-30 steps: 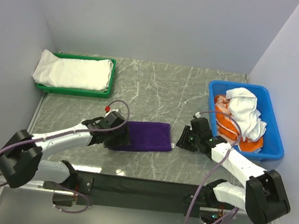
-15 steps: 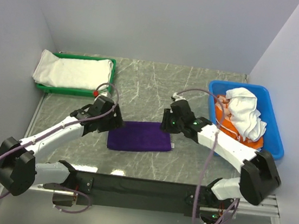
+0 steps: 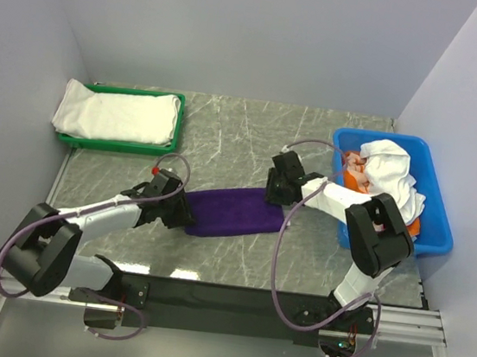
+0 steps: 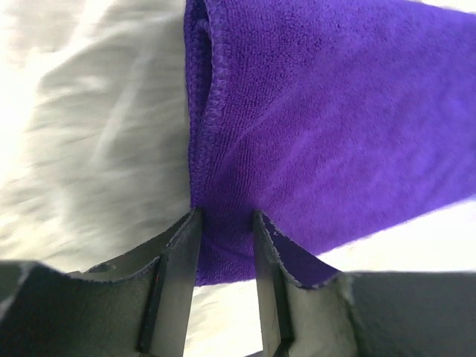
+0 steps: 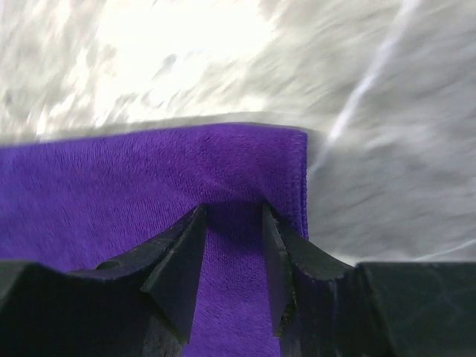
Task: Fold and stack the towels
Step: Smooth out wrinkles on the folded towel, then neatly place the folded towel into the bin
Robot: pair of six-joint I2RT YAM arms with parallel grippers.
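The purple towel (image 3: 230,211) lies stretched across the surface between both claws. The left claw (image 3: 183,217) rests part open on its near-left end, and the right claw (image 3: 271,193) is part open over its far-right edge.

Orange towel (image 3: 355,183) mostly buried under white towel (image 3: 392,171); wrist-view tabletop (image 5: 387,171) blurred.

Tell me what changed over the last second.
The left gripper partly closed at the purple towel's left end; the right gripper moved left and away, coming down part open on its far right corner. The towel went from neat rectangle to slanted strip. Unchanged: white towel, green tray, blue bin.
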